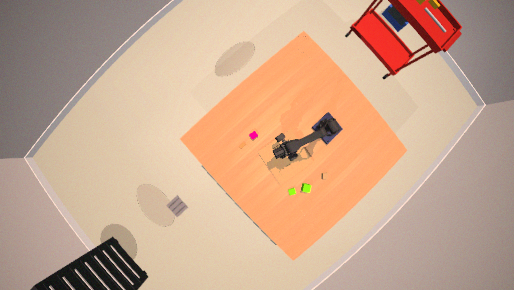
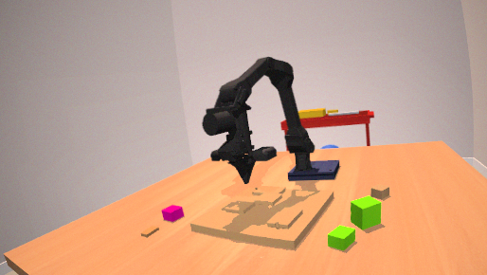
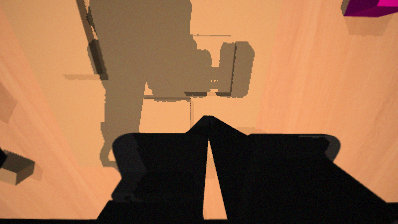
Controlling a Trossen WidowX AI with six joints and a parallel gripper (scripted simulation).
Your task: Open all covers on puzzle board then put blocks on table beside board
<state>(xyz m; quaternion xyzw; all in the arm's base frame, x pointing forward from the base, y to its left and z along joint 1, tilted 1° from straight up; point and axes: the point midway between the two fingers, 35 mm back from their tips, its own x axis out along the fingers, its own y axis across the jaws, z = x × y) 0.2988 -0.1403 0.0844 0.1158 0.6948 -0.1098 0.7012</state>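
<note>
The tan puzzle board [image 2: 213, 224] [image 3: 45, 50] lies partly in the arm's shadow. A raised cover [image 2: 289, 218] is at its front right. Other low pieces show farther back; whether they are open and what the wells hold cannot be told. My gripper [image 2: 246, 182] [image 3: 207, 120] is shut and empty, pointing down above the rear part of the board. A magenta block [image 1: 253, 135] [image 2: 172, 213] [image 3: 372, 7] sits on the table left of the board. A larger green block [image 1: 306, 188] [image 2: 366, 212] and a smaller green block [image 1: 292, 191] [image 2: 341, 238] sit to its right.
A small brown block [image 1: 324, 176] [image 2: 380, 192] lies right of the board, behind the green ones. A thin tan piece [image 1: 242, 145] [image 2: 150, 231] lies near the magenta block. The arm's blue base [image 2: 327, 170] stands behind the board. A red cart [image 1: 382, 42] is beyond the table.
</note>
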